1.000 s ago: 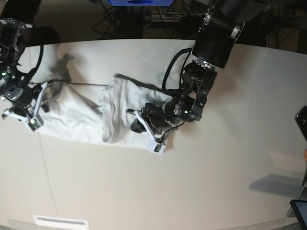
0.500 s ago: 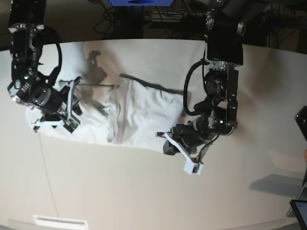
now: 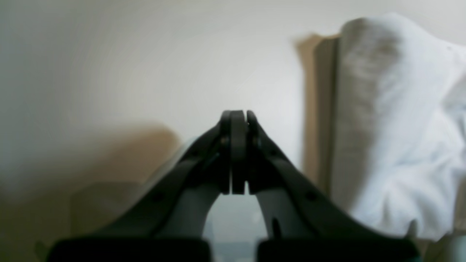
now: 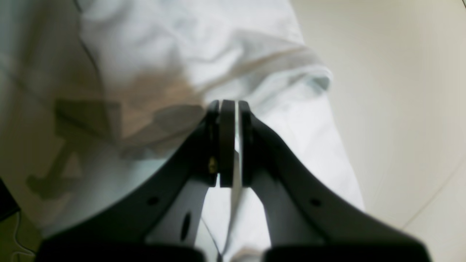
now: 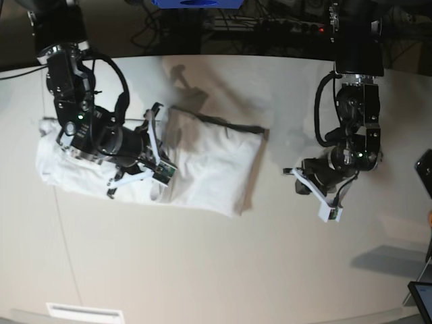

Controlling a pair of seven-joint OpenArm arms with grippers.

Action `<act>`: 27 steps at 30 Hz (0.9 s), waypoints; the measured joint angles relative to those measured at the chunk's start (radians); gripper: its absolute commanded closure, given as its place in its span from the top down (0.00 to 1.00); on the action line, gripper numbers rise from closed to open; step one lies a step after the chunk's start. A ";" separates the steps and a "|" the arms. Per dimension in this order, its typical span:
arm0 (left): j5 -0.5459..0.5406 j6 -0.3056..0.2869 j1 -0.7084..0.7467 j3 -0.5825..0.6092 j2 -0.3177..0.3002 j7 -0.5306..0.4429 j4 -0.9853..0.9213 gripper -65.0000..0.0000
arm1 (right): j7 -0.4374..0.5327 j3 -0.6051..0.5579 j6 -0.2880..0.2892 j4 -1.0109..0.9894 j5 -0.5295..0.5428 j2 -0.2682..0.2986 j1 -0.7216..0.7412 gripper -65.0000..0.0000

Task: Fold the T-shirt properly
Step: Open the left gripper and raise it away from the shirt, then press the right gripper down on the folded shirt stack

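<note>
**Fold laid – arms clear**

T-shirt lies partly folded, left-centre on table. Right gripper, above the cloth, has just clenched – nothing visibly caught. Left gripper, clenched and empty, has withdrawn well aside.

Soft white matt cloth T-shirt, creased w/ hemmed edges, on smooth hard off-white tabletop; matt black plastic gripper fingers, white plastic outer trim.
</note>
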 measured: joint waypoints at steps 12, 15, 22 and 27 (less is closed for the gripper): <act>0.202 -0.001 0.116 -0.109 0.015 0.000 0.119 0.00 | -0.006 0.005 -0.003 -0.246 -0.010 -0.074 0.127 0.03; 0.204 0.000 0.117 -0.114 0.014 0.000 0.117 0.00 | 0.027 0.005 -0.003 -0.262 -0.005 -0.081 0.146 0.03; 0.200 -0.002 0.145 -0.114 0.014 0.001 0.116 0.00 | 0.025 0.005 -0.002 -0.344 -0.003 -0.077 0.177 0.03; 0.201 -0.004 0.143 -0.114 0.014 0.003 0.115 0.00 | 0.081 0.005 -0.003 -0.425 -0.006 -0.072 0.210 0.03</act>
